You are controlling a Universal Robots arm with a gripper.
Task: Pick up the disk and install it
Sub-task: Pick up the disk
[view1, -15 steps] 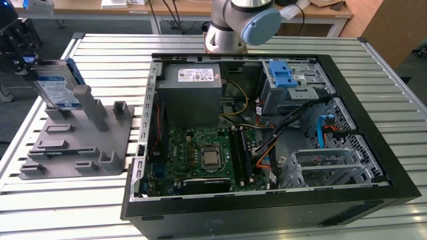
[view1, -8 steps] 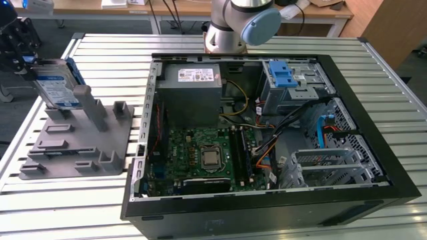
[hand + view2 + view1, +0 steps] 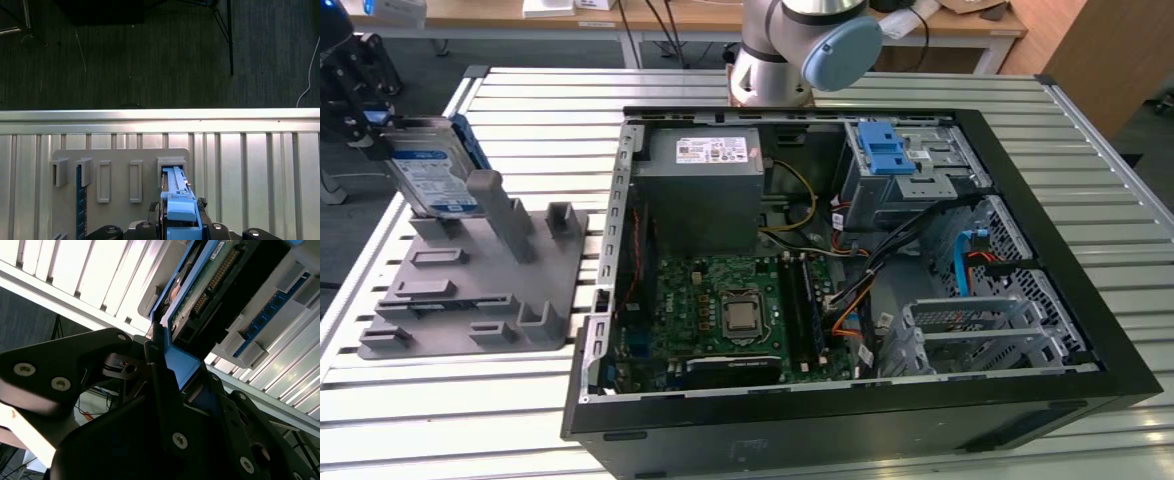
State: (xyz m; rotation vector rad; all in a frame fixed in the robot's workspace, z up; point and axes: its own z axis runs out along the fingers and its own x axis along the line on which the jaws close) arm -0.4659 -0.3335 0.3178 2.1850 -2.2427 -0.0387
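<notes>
- The disk (image 3: 434,170) is standing on end in the grey stand (image 3: 454,290). Its label faces the exterior view, and its top leans a touch toward that view's left.
- Your pincer (image 3: 376,135) is right on the disk's upper end, no gap at all. In the second wrist view the black fingers (image 3: 154,360) sit on either side of the blue rail (image 3: 177,362), narrow and, by my reading, clamped on it.
- The disk's long axis runs straight out from the pincer and down into the slot. The first wrist view looks along it, with the blue edge (image 3: 176,200) dropping into the stand's slot.
- I can't tell whether the bottom end has left the slot. In the exterior view it sits close against the stand's grey post (image 3: 487,195).
- You've got one arm on this job, and its base (image 3: 781,50) sits at the far edge of the table.
- The open computer case (image 3: 854,440) lies to the exterior view's right of the stand, just beside it. Its drive cage with the blue latch (image 3: 887,150) sits at the far corner, well apart from the disk.
- Everything rests on a slatted metal table (image 3: 454,420).
- Beyond the table edge there's dark carpet (image 3: 150,50) with a few cables trailing, and wooden benches line the back of the room.
</notes>
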